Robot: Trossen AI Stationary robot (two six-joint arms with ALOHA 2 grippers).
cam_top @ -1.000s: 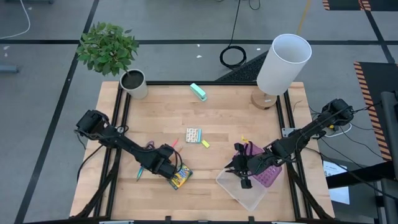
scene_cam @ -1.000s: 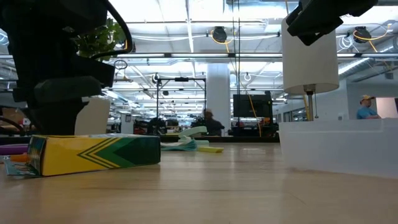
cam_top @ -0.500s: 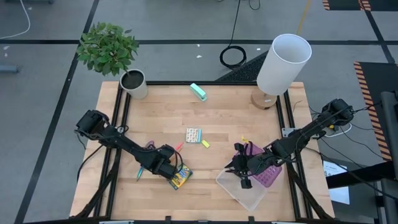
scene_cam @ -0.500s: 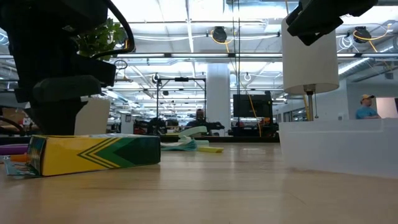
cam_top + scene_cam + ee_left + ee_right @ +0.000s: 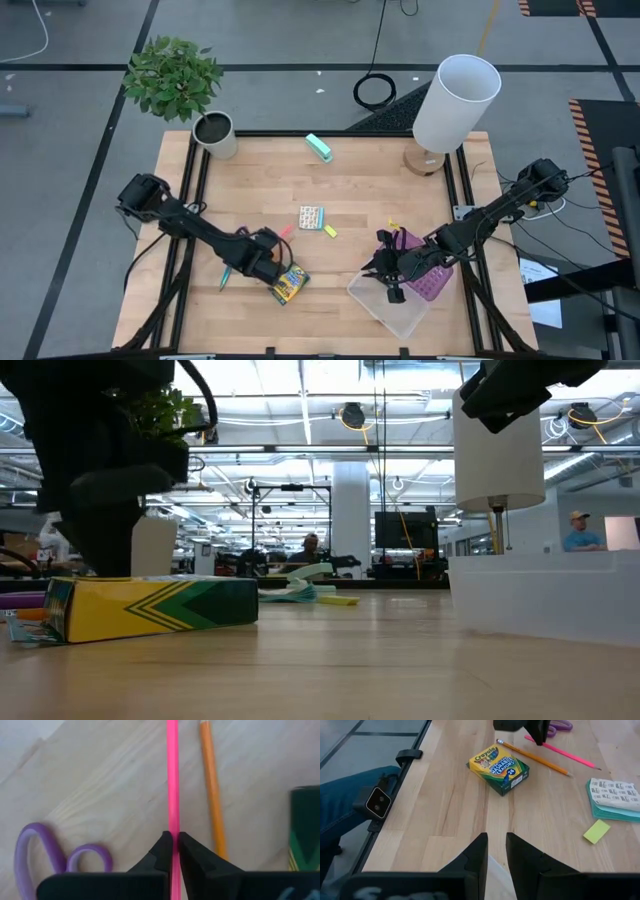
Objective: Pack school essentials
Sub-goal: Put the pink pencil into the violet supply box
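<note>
Looked straight down on the whole table (image 5: 350,190) from overhead; sat low at tabletop level facing the room; rode each wrist, the left very close. Shared the crayon box (image 5: 288,287) across views

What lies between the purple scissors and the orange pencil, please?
The pink pen, pinched by the left end effector, as the left wrist view shows.
</note>
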